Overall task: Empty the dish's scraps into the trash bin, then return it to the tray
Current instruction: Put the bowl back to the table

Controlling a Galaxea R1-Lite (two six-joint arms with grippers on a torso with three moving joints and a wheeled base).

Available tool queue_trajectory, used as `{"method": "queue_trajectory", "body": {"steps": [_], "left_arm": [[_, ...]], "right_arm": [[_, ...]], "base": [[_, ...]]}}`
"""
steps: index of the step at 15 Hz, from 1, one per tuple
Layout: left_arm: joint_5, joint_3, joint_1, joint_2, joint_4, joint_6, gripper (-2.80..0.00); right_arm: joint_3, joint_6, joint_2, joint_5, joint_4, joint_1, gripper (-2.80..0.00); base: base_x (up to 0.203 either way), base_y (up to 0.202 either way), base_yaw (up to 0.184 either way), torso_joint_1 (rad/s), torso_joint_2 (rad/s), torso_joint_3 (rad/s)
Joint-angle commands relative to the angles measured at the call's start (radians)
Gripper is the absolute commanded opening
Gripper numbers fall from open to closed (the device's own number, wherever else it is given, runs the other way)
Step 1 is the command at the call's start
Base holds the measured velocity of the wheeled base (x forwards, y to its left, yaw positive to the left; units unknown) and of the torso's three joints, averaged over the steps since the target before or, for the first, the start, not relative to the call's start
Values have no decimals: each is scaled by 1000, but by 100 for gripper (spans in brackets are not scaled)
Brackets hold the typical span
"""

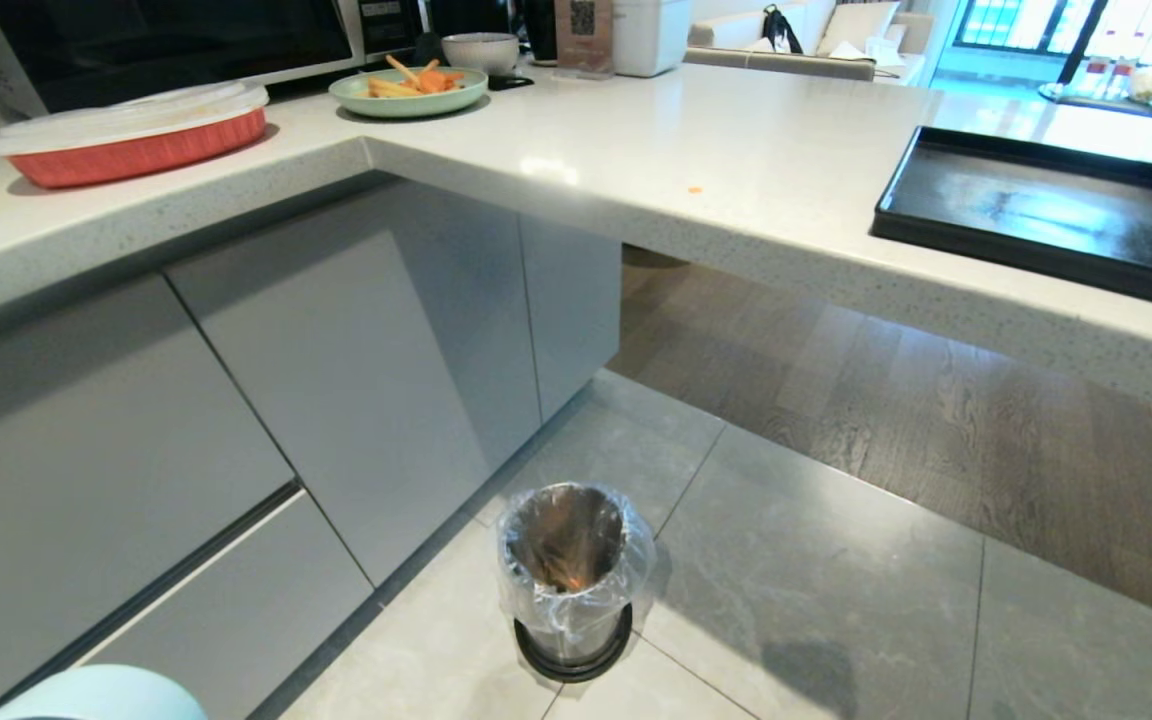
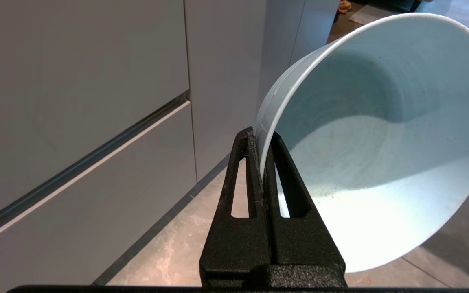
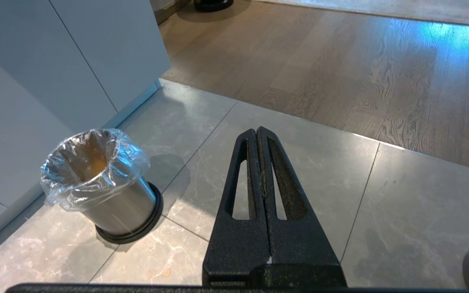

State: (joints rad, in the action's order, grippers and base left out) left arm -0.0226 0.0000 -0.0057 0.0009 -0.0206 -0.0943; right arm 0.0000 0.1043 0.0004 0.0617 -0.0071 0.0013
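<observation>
The head view looks steeply down past the counter edge (image 1: 496, 190) at the trash bin (image 1: 569, 575) on the floor, which the low right wrist view shares, while the left wrist view sits close behind the dish (image 2: 381, 142), facing the cabinets (image 2: 79, 101)

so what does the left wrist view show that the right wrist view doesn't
Of the two, only the left wrist view shows the dish, its rim pinched by the left gripper, with no scraps left inside. Of the two, only the right wrist view shows the trash bin with its bag and the right gripper, shut on nothing. Both show grey cabinet fronts and floor tiles.
</observation>
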Motion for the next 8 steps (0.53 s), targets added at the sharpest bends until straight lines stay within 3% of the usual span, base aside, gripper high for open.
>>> {"method": "queue_trajectory", "body": {"steps": [1, 8], "left_arm": [[0, 0, 1, 1, -1, 1, -280], [1, 0, 0, 1, -1, 1, -280]], "right_arm": [[0, 0, 0, 1, -1, 0, -280], [0, 0, 0, 1, -1, 0, -280]], "base": [[0, 0, 0, 8, 5, 106], [0, 0, 0, 0, 0, 19]]}}
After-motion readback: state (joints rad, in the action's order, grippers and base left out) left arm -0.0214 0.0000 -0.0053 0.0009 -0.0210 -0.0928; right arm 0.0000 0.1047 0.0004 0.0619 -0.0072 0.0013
